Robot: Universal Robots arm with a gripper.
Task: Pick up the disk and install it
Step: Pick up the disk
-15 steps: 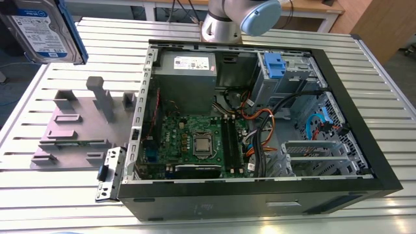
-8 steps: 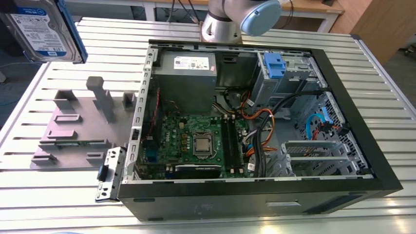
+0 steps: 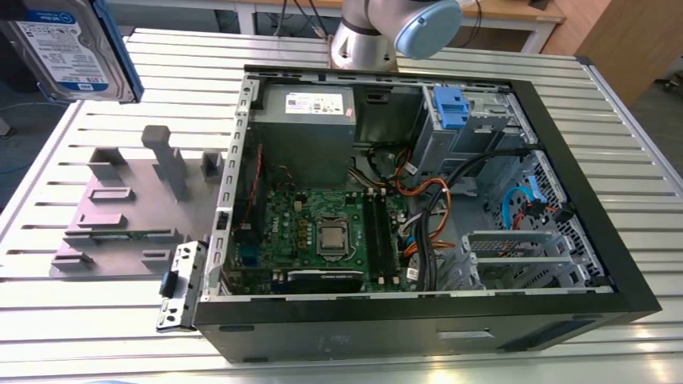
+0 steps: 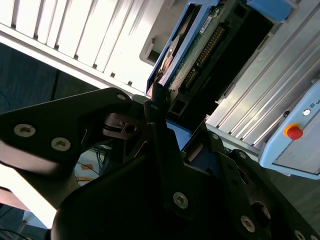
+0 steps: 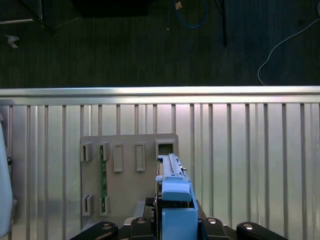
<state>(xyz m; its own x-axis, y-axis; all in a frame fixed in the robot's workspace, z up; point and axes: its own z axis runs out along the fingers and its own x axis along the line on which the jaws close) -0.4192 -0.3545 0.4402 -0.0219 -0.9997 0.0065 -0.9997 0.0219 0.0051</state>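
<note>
Black tool (image 4: 182, 130) pinches a silver metal hard disk with blue plastic rails (image 3: 69, 48), aloft above the slatted metal table (image 3: 107, 320)

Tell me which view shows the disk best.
Exterior view: the disk faces the camera, label visible, raised at the exterior view's left, partly cropped. In the second wrist view the disk shows its blue rail and connector edge; in the first wrist view it is edge-on.

the arm (image 3: 361, 44) is a silver tube with a rounded pale blue joint cap (image 3: 429, 22). the claw (image 4: 175, 125) is matte black, built of flat angular links (image 4: 65, 135) fastened with round silver screws (image 4: 24, 130).
</note>
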